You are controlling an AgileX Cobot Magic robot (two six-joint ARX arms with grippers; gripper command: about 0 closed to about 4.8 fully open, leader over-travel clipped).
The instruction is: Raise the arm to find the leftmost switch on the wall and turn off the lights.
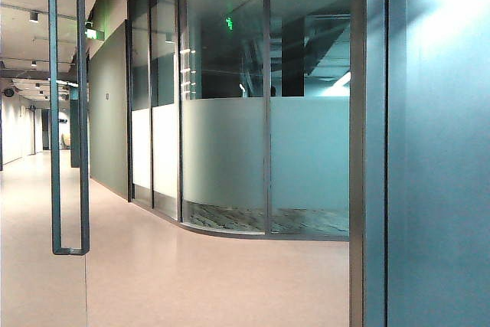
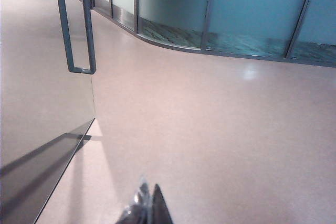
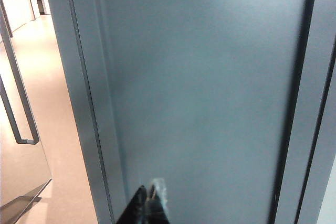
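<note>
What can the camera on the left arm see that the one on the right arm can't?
Only the left wrist view shows a wide stretch of pinkish floor and the frosted glass partition curving along its far edge, with the left gripper, tips together, hanging low over the floor.

Only the right wrist view shows a grey wall panel filling most of the picture, with the right gripper, tips together, pointed at it. No switch shows there.

Both show the glass door's long metal handle.
</note>
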